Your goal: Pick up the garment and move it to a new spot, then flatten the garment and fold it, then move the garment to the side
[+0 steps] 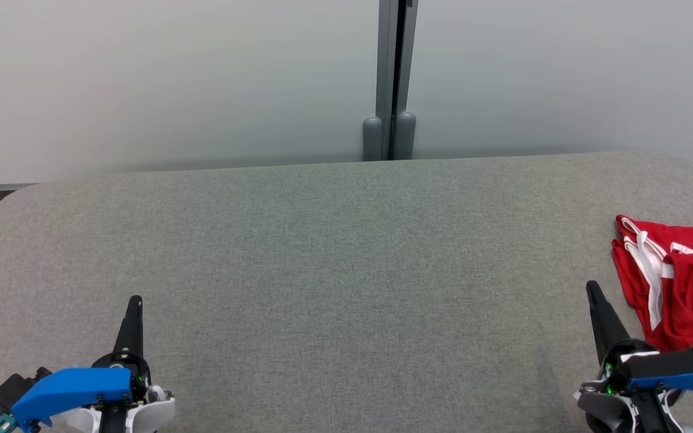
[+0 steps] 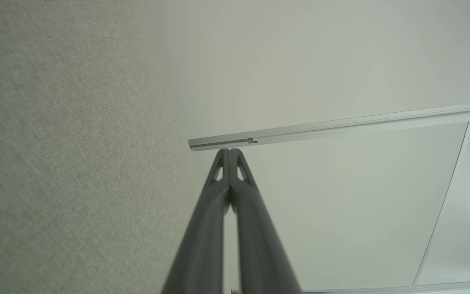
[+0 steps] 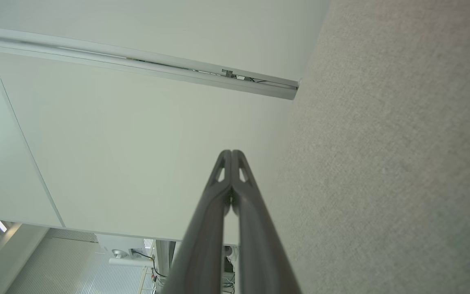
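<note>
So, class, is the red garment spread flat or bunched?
Bunched up: the red shorts lie in overlapping folds, white trim doubled over, on the grey table; part runs out of frame.

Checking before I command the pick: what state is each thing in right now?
Red fabric garment with white trim: bunched up, unheld, at the right edge of the grey fabric table.
Left gripper: shut, empty.
Right gripper: shut, empty, beside the garment.
</note>
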Controlling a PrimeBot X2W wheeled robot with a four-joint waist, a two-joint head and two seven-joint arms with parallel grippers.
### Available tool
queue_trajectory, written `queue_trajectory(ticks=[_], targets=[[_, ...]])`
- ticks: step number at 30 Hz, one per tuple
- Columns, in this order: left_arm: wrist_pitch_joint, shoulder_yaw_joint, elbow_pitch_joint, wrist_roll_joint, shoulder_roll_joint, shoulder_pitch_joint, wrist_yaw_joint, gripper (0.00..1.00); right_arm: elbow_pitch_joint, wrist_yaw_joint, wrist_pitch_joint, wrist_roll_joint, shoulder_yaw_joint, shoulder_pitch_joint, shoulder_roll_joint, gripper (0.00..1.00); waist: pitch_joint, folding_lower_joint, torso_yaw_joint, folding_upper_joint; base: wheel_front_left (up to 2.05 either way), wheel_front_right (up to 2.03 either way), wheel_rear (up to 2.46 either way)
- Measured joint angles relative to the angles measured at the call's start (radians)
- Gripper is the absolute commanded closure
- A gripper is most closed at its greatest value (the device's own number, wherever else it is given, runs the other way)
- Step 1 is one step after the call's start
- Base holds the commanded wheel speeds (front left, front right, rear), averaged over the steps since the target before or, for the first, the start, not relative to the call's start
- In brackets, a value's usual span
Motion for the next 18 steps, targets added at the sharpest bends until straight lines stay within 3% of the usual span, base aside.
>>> queue_trajectory(ticks=[18], targets=[[0.034, 0.019, -0.020, -0.125, 0.000, -0.014, -0.015, 1.00, -0.031, 0.000, 0.033, 0.131, -0.012, 0.005, -0.001, 1.00, 0.001, 0.0000, 0.005, -0.0001, 0.00, 0.00, 0.00]])
